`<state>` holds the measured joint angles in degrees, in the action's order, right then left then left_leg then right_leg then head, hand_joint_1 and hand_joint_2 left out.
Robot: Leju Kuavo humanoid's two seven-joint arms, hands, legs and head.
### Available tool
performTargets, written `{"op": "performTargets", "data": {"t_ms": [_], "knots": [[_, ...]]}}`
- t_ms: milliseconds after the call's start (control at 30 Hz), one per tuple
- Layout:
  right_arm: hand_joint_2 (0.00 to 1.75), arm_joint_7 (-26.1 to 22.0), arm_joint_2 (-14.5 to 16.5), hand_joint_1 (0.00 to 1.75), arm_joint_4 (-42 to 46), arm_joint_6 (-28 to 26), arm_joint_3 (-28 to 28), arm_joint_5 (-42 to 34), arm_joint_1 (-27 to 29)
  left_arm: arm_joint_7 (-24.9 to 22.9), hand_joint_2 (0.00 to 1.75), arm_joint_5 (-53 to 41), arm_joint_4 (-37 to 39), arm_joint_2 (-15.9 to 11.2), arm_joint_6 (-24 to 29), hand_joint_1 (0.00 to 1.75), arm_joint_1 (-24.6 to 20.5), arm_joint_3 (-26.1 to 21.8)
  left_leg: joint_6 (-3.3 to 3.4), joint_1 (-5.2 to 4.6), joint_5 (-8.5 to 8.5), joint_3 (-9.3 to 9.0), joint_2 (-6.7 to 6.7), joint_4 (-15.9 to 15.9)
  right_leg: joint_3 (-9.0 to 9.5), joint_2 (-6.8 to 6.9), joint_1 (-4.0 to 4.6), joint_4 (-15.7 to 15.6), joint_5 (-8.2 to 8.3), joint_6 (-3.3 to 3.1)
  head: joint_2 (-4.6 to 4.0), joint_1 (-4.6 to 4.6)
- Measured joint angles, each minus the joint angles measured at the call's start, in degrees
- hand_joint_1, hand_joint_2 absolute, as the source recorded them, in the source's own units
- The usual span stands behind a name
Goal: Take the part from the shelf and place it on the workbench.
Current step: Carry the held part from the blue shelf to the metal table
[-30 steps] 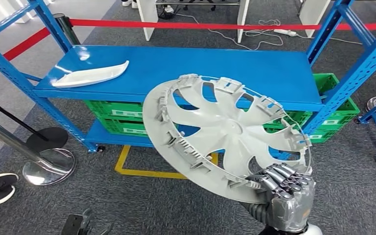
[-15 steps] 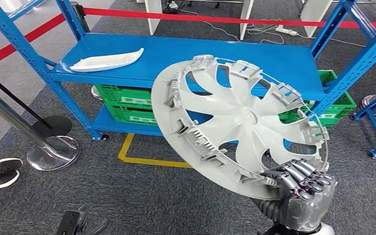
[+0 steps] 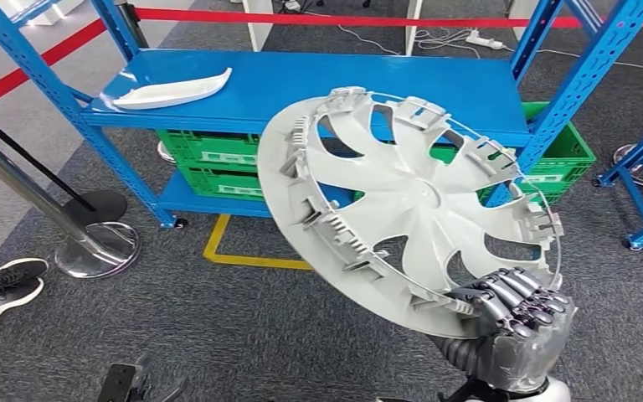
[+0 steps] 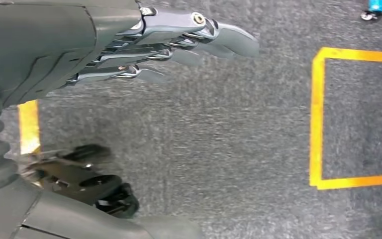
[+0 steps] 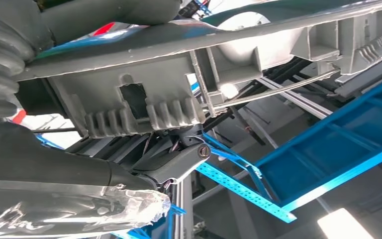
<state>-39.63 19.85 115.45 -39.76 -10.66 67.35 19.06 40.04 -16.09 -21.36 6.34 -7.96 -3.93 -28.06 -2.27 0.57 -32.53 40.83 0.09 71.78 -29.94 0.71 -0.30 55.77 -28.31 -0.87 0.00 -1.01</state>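
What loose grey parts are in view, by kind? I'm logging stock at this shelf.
Hubcap, gripped at its rim by the right hand: 1
Curved trim piece, lying on the blue shelf: 1
Total: 2

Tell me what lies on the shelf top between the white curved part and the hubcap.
Nothing: in the head view, the blue shelf is bare from the white curved part to the hubcap.

Grey hubcap (image 3: 402, 209) — round, spoked, clips on rim, tilted, inner side up, off shelf.
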Motion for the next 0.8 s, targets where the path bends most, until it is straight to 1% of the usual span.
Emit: {"op": "performTargets", "data": {"t_ms": [33, 67, 100, 133, 167, 200, 233, 267, 300, 333, 367, 400, 433, 467, 500, 533, 567, 600, 633, 667, 700, 733, 767, 800], "knots": [[1.75, 0.0, 0.0, 1.75, 0.0, 0.0, 0.0, -0.1, 0.0, 0.0, 1.75, 0.1, 0.0, -0.1, -0.1, 0.00, 0.0, 0.0, -0.14, 0.13, 0.32, -0.67, 0.00, 0.8, -0.85, 0.02, -0.01, 0.4, 0.34, 0.03, 0.00, 0.00], [1.75, 0.0, 0.0, 1.75, 0.0, 0.0, 0.0, -0.3, 0.0, 0.0, 1.75, 0.2, -0.1, -0.2, -0.1, 0.00, 0.0, 0.0, -0.21, 0.26, 1.52, -2.31, 0.00, -0.5, -1.66, 0.03, -0.03, 0.8, 0.62, 0.10, 0.00, -0.01], [1.75, 0.0, 0.0, 1.75, 0.0, 0.0, 0.0, -0.4, 0.0, 0.0, 1.75, 0.3, -0.2, -0.2, -0.2, 0.00, 0.0, 0.0, -0.19, 0.36, 2.96, -4.83, -0.05, -3.6, -2.36, -0.02, -0.07, 1.2, 0.84, 0.22, 0.00, -0.01], [1.75, 0.0, 0.0, 1.75, 0.0, 0.0, 0.0, -0.5, 0.0, 0.0, 1.75, 0.4, -0.3, -0.3, -0.3, 0.00, 0.0, 0.0, -0.06, 0.44, 3.67, -7.65, -0.54, -7.4, -3.05, -0.15, -0.07, 1.6, 1.06, 0.43, 0.00, 0.00], [1.75, 0.0, 0.0, 1.75, 0.0, 0.0, 0.0, -0.6, -0.1, 0.0, 1.75, 0.5, -0.4, -0.3, -0.4, 0.00, 0.0, 0.0, 0.11, 0.47, 3.91, -9.97, -1.09, -11.0, -3.58, -0.30, -0.08, 2.0, 1.34, 0.73, 0.00, 0.06], [1.75, 0.0, 0.0, 1.75, 0.0, 0.0, 0.0, -0.6, -0.2, 0.0, 1.75, 0.6, -0.5, -0.4, -0.5, 0.00, 0.1, 0.0, 0.31, 0.42, 3.76, -11.45, -1.62, -13.5, -4.02, -0.49, -0.11, 2.2, 1.74, 1.10, 0.00, 0.08], [1.75, 0.0, 0.0, 1.75, 0.0, 0.0, 0.0, -0.7, -0.2, 0.0, 1.75, 0.7, -0.6, -0.4, -0.5, 0.00, 0.2, 0.0, 0.54, 0.32, 3.41, -11.97, -2.04, -14.7, -4.42, -0.71, -0.18, 2.2, 2.22, 1.50, 0.00, 0.11], [1.75, 0.0, 0.1, 1.75, -0.1, 0.0, 0.0, -0.7, -0.3, 0.0, 1.75, 0.8, -0.6, -0.4, -0.5, 0.00, 0.5, 0.0, 0.83, 0.19, 3.61, -11.82, -1.92, -15.1, -4.67, -0.97, -0.27, 2.1, 2.76, 1.92, 0.00, 0.12], [1.75, 0.0, 0.1, 1.75, -0.1, 0.0, 0.0, -0.8, -0.3, 0.0, 1.75, 0.9, -0.6, -0.4, -0.6, 0.00, 0.6, 0.0, 1.29, 0.21, 4.02, -11.54, -1.53, -15.3, -4.98, -1.21, -0.36, 2.1, 2.99, 2.32, 0.00, 0.11], [1.75, 0.0, 0.1, 1.75, -0.1, 0.0, 0.0, -0.9, -0.3, 0.0, 1.75, 1.0, -0.6, -0.3, -0.6, 0.00, 0.7, 0.0, 1.80, 0.24, 4.56, -11.18, -1.05, -15.5, -5.45, -1.32, -0.41, 2.4, 2.44, 2.68, 0.00, 0.15], [1.75, 0.0, 0.1, 1.75, -0.1, 0.0, 0.1, -1.0, -0.3, 0.0, 1.75, 1.0, -0.7, -0.3, -0.6, 0.00, 0.6, 0.0, 2.35, 0.30, 5.14, -10.70, -0.52, -15.7, -6.12, -1.34, -0.42, 3.6, 0.88, 2.97, 0.00, 0.26], [1.75, 0.0, 0.1, 1.75, -0.2, 0.0, 0.1, -1.0, -0.3, 0.0, 1.75, 1.1, -0.8, -0.3, -0.6, 0.00, 0.6, 0.0, 2.79, 0.37, 5.72, -10.11, 0.04, -15.9, -7.00, -1.26, -0.46, 6.0, -1.60, 3.17, 0.00, 0.41], [1.75, 0.0, 0.1, 1.75, -0.2, 0.0, 0.1, -1.0, -0.3, 0.0, 1.75, 1.1, -0.9, -0.4, -0.7, 0.00, 0.6, 0.0, 3.05, 0.27, 6.23, -9.43, 0.50, -15.8, -7.96, -1.17, -0.48, 9.4, -4.45, 3.33, 0.00, 0.52], [1.75, 0.0, 0.1, 1.75, -0.3, 0.0, 0.1, -1.1, -0.3, 0.0, 1.75, 1.2, -1.0, -0.4, -0.7, 0.00, 0.6, 0.0, 3.23, 0.17, 6.72, -8.74, 1.00, -15.7, -8.72, -1.16, -0.50, 13.1, -6.76, 3.46, 0.00, 0.65], [1.75, 0.0, 0.1, 1.75, -0.4, 0.0, 0.1, -1.1, -0.3, 0.0, 1.75, 1.3, -1.0, -0.4, -0.8, 0.00, 0.6, 0.0, 3.27, 0.07, 7.23, -8.02, 1.51, -15.6, -9.03, -1.15, -0.50, 16.1, -7.84, 3.58, 0.00, 0.68], [1.75, 0.0, 0.1, 1.75, -0.4, 0.0, 0.1, -1.1, -0.3, 0.0, 1.75, 1.4, -1.0, -0.4, -0.8, 0.00, 0.6, 0.0, 3.26, 0.00, 7.74, -7.25, 2.05, -15.5, -8.64, -1.11, -0.50, 17.6, -7.52, 3.67, 0.00, 0.70], [1.75, 0.0, 0.1, 1.75, -0.4, 0.0, 0.1, -1.1, -0.3, 0.0, 1.75, 1.5, -1.1, -0.3, -0.8, 0.00, 0.6, 0.0, 3.19, -0.04, 8.24, -6.45, 2.59, -15.3, -7.33, -0.95, -0.49, 17.2, -6.07, 3.71, 0.00, 0.71], [1.75, 0.0, 0.1, 1.75, -0.5, 0.0, 0.1, -1.1, -0.3, 0.0, 1.75, 1.6, -1.1, -0.3, -0.9, 0.00, 0.6, 0.0, 3.07, -0.06, 8.73, -5.66, 3.09, -15.1, -5.06, -0.51, -0.49, 14.9, -4.24, 3.71, 0.00, 0.72], [1.75, 0.0, 0.1, 1.75, -0.5, 0.0, 0.1, -1.1, -0.4, 0.0, 1.75, 1.7, -1.2, -0.3, -0.9, 0.00, 0.6, 0.0, 2.87, -0.11, 9.22, -5.02, 3.54, -14.9, -1.99, 0.44, -0.46, 11.1, -3.14, 3.66, 0.00, 0.73], [1.75, 0.0, 0.1, 1.75, -0.5, 0.0, 0.1, -1.1, -0.5, 0.0, 1.75, 1.7, -1.3, -0.3, -0.9, 0.00, 0.6, 0.1, 2.61, -0.17, 9.70, -4.52, 3.94, -14.8, 1.33, 1.49, -0.30, 6.6, -2.95, 3.54, 0.00, 0.79], [1.75, 0.0, 0.1, 1.75, -0.5, 0.0, 0.1, -1.1, -0.6, 0.0, 1.75, 1.8, -1.4, -0.3, -1.0, 0.00, 0.6, 0.1, 2.31, -0.23, 10.25, -4.20, 4.35, -14.7, 3.82, 2.35, -0.13, 2.8, -3.37, 3.28, 0.00, 0.80], [1.75, 0.0, 0.1, 1.75, -0.5, 0.0, 0.1, -1.1, -0.6, 0.0, 1.75, 1.8, -1.5, -0.3, -1.0, 0.00, 0.6, 0.1, 2.01, -0.24, 10.82, -4.05, 4.78, -14.7, 5.14, 2.77, 0.09, 0.4, -3.99, 2.98, 0.00, 0.88], [1.75, 0.0, 0.2, 1.75, -0.5, 0.0, 0.1, -1.1, -0.7, 0.0, 1.75, 1.9, -1.6, -0.3, -1.1, 0.00, 0.7, 0.1, 1.70, -0.17, 11.40, -3.96, 5.24, -14.8, 5.33, 2.58, 0.30, -0.7, -4.12, 2.58, 0.00, 0.96], [1.75, 0.0, 0.2, 1.75, -0.5, 0.0, 0.1, -1.1, -0.7, 0.0, 1.75, 2.1, -1.6, -0.3, -1.2, 0.00, 0.7, 0.1, 1.34, -0.05, 11.78, -3.85, 5.48, -14.8, 4.68, 2.14, 0.28, -0.7, -3.71, 2.05, 0.00, 0.99]]}}
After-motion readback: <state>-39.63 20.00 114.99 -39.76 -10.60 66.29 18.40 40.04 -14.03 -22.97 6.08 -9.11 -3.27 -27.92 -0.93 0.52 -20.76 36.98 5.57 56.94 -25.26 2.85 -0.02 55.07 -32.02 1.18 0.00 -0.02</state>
